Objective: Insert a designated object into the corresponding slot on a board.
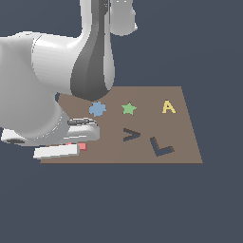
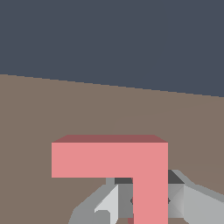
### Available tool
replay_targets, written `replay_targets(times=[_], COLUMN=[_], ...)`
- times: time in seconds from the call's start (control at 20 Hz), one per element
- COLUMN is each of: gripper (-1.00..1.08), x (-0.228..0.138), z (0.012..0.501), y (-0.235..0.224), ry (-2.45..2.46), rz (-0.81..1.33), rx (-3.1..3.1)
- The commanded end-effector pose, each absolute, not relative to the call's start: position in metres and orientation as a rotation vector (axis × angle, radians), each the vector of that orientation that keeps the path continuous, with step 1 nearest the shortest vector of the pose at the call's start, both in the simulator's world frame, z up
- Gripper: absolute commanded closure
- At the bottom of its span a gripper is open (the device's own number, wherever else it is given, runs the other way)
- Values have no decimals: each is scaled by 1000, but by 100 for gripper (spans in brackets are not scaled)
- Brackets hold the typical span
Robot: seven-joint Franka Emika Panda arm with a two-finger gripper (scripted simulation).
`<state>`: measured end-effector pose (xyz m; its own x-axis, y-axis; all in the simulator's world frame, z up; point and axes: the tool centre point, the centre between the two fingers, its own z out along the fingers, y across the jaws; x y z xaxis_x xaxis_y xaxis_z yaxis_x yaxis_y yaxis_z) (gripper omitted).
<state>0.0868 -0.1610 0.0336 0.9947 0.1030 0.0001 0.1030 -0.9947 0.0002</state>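
Arm [image 1: 47,85]: glossy white rounded casings, one dark grey tapered link above the board [image 1: 190,142]. Gripper [image 2: 148,203]: light grey angular fingers [image 2: 107,203], dark inner faces.

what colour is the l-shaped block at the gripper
Pink-red; the L-shaped block shows best in the wrist view.

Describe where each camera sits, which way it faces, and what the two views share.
Exterior view: off the arm, above one long edge of the brown board, looking down across it; the white arm fills the exterior view's left, gripper low.
Wrist view: on the wrist, close over the board; grey fingers flank one arm of the pink L block.
Shared: board, gripper, pink block.
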Motion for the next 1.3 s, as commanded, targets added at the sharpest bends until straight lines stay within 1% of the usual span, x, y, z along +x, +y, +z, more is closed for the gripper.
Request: replay_targets(times=[0.0, 0.15, 0.35, 0.5, 0.95, 1.1, 1.25], gripper=[108, 108, 108, 108, 108, 108, 108], x=[87, 88, 90, 93, 96, 96, 96], z=[33, 34, 34, 35, 39, 40, 40], y=[-159, -147, -117, -82, 46, 76, 97], ry=[164, 175, 204, 237, 355, 382, 401], rz=[-1, -1, -1, -1, -1, -1, -1], rx=[3137, 3137, 3135, 3133, 3123, 3120, 3118])
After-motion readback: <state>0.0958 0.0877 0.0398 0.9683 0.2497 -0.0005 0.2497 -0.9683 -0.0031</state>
